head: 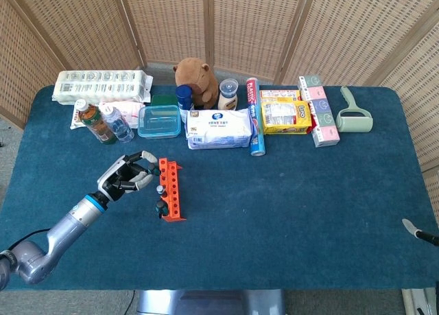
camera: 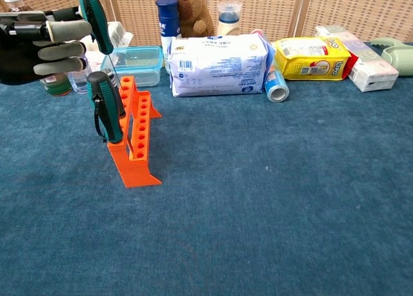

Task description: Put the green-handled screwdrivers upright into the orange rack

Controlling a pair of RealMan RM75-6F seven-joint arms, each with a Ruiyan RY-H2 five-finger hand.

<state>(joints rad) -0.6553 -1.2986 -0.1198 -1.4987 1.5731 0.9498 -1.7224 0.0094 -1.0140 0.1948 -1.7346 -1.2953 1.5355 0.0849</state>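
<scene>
Chest view — three screwdrivers: two [camera: 105, 107] racked [camera: 137, 138], one [camera: 95, 20] in left hand [camera: 40, 41].

The rack [head: 173, 189] stands on the counter [head: 288, 198] in its left half, about midway between the front and back edges. Two screwdrivers stand upright in the rack, one at its front end. The left hand [head: 125, 176] is just left of the rack, holding a third screwdriver [camera: 95, 20] over the rack's back end. A plush toy [head: 194, 80], a container [head: 159, 121], bottles [head: 96, 121] and packets [head: 219, 129] line the back edge. The right hand [head: 417, 228] is at the counter's right edge, near the front corner.
</scene>
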